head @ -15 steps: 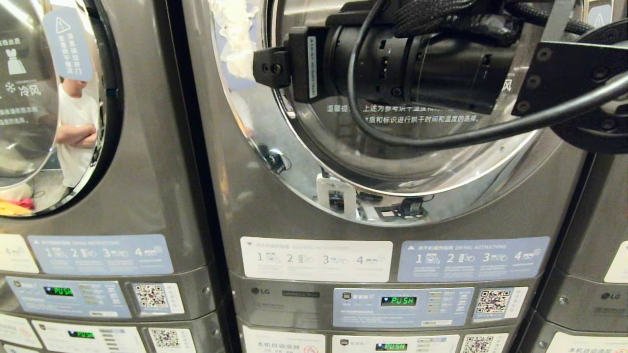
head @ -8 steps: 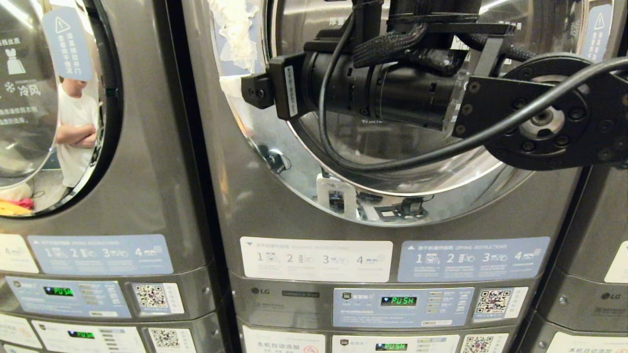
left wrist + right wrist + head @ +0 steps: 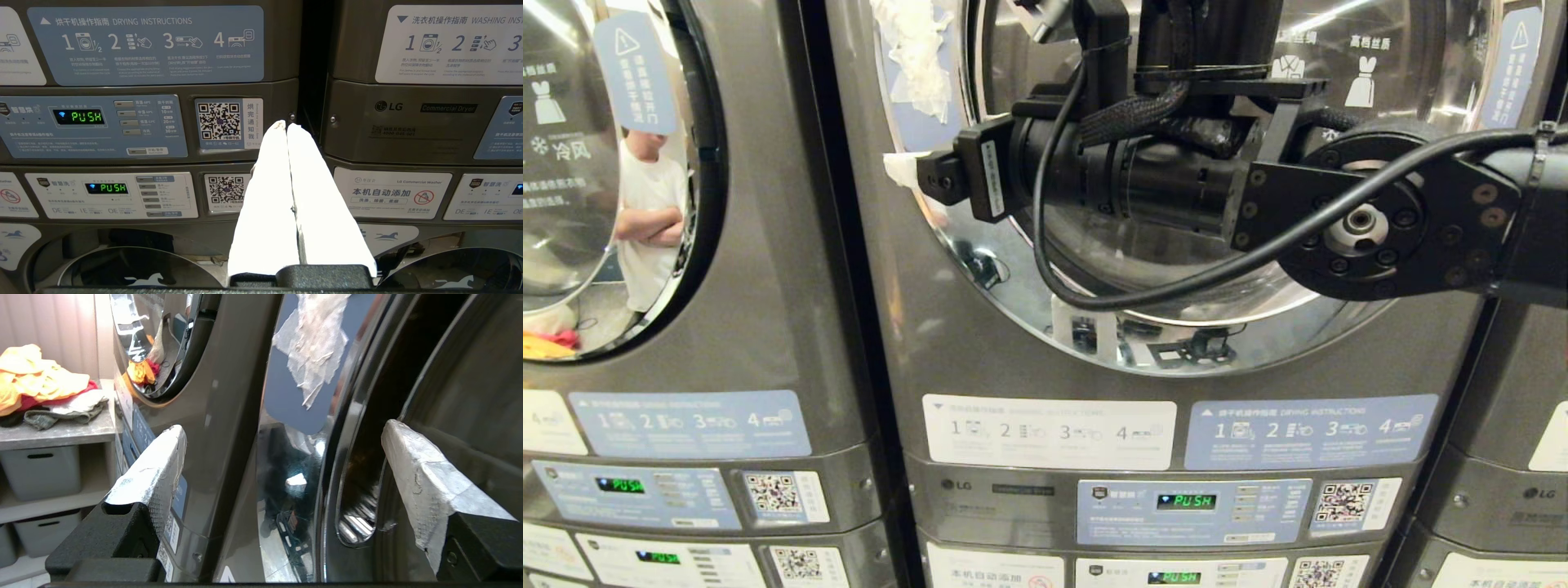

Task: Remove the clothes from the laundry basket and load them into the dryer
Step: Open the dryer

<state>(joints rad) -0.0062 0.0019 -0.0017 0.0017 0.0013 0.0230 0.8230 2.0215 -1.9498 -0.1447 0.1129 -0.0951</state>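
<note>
The right end effector (image 3: 282, 457) is up at the dryer (image 3: 1176, 359) door, spread wide, nothing between its two taped fingers (image 3: 157, 469). One finger sits on the glass-door (image 3: 461, 396) side, the other out over the grey cabinet front, with the door's chrome rim (image 3: 347, 428) straddled in the gap between them. Whether either finger touches metal, I cannot tell. Just beyond the tips, a torn white scrap (image 3: 312, 343) clings to a blue sticker on the door frame.

In the head view the right arm (image 3: 1176, 175) reaches level across the round door, cable looping beneath it.

Clothes! A heap of orange and red garments (image 3: 36, 381) lies well off past the cabinet-side finger, on a grey surface (image 3: 61, 433) with storage bins (image 3: 41, 469) underneath. No garment in the end effector.

The left end effector (image 3: 288, 130) hangs low before the control panels, its white fingers pressed together tip to tip, empty, pointing at the seam between two machines beside a QR code label (image 3: 220, 120). Green PUSH displays (image 3: 79, 116) glow to one side.
</note>
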